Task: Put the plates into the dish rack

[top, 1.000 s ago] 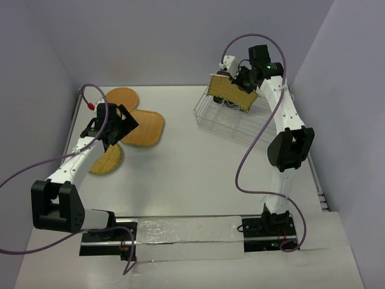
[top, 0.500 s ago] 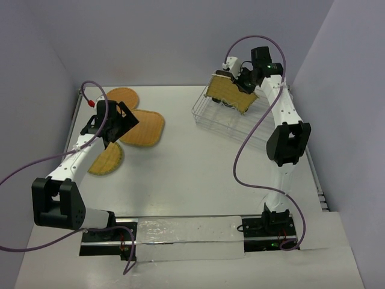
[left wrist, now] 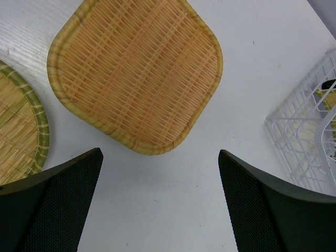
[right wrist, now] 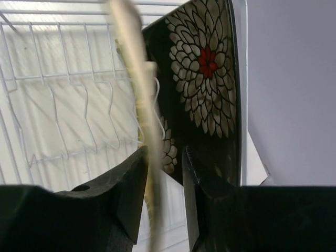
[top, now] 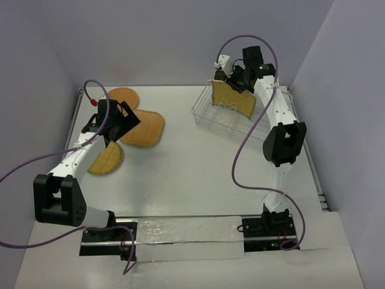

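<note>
My right gripper (top: 236, 81) is partly open around the top edge of the yellow woven-look square plate (top: 231, 100), which stands upright in the silvery wire dish rack (top: 218, 122). In the right wrist view this plate (right wrist: 132, 79) is edge-on between the jaws (right wrist: 164, 152), with the black flowered plate (right wrist: 205, 79) standing right beside it in the rack (right wrist: 63, 105). My left gripper (top: 118, 123) is open and empty (left wrist: 160, 153), well above the table beside the orange rounded square plate (top: 145, 127) (left wrist: 136, 73). The orange round plate (top: 123, 96) and the yellow round plate (top: 107, 159) (left wrist: 18, 131) lie flat at left.
The rack's near corner shows at the right of the left wrist view (left wrist: 310, 131). Grey walls close the table at the back and on both sides. Purple cables loop from both arms.
My right gripper has turned the yellow woven plate from tilted to upright and lowered it into the rack. My left gripper has barely moved.
</note>
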### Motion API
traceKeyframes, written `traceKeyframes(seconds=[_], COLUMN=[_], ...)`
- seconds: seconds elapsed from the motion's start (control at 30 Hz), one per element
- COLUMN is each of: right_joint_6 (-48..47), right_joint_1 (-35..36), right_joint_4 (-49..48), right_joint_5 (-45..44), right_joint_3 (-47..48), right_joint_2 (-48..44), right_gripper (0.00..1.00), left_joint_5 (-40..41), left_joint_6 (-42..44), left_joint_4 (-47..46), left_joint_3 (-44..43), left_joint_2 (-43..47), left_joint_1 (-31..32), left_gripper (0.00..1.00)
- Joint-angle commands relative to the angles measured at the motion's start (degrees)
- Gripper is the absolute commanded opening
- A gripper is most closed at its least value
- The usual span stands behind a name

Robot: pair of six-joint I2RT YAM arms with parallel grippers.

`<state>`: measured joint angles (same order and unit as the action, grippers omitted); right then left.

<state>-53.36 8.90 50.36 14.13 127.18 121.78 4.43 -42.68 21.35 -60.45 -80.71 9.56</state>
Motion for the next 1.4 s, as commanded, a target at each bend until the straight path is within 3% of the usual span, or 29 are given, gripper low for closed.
traceKeyframes(seconds=[0.0, 0.17, 0.23, 0.33, 0.73, 0.77, 0.83, 0.87, 0.97, 1.37], right_joint_6=[0.97, 2.09, 2.47, 2.69, 3.7, 3.77, 4.24, 4.75, 5.89, 9.19], right_joint_1=[1.26, 2.0, 2.09, 2.09, 2.09, 2.07, 2.09, 2.09, 2.0, -0.56], right_joint_4=[-4.01, -6.81, -7.66, -8.58, -10.75, -10.94, -11.52, -11.78, -12.58, -20.74], right_joint_5=[-0.86, -1.98, -1.08, -0.03, 4.56, 4.65, 3.95, 2.84, 1.05, -9.85], right_joint_3=[0.14, -1.19, -0.68, 0.39, 3.22, 3.12, 2.81, 2.64, 2.04, 1.21], right_joint_2=[-0.14, 0.77, 1.16, 1.85, 2.85, 2.9, 3.03, 2.94, 2.28, -0.06], right_gripper=[0.44, 0.42, 0.26, 0.14, 0.13, 0.15, 0.27, 0.48, 0.69, 0.78], left_joint_5=[-0.63, -0.1, 0.23, -0.26, -0.85, -0.93, -1.09, -1.09, -1.17, -2.31], left_joint_6=[1.18, 1.35, 1.32, 1.37, 1.34, 1.28, 1.28, 1.2, 1.14, 0.93], left_joint_4=[-2.08, -2.21, -2.01, -2.36, -3.15, -3.18, -3.33, -3.24, -3.07, -3.52], left_joint_3=[-1.04, -0.44, -0.33, -0.27, -0.11, -0.11, -0.03, -0.11, -0.2, 0.88], left_joint_2=[1.56, 2.64, 2.89, 2.98, 3.37, 3.3, 3.1, 2.93, 2.54, 3.31], left_joint_1=[-0.42, -0.42, -0.42, -0.42, -0.36, -0.42, -0.34, -0.42, -0.42, -0.42], left_gripper=[0.99, 0.99, 0.99, 0.99, 0.99, 0.99, 0.99, 0.99, 0.99, 0.99])
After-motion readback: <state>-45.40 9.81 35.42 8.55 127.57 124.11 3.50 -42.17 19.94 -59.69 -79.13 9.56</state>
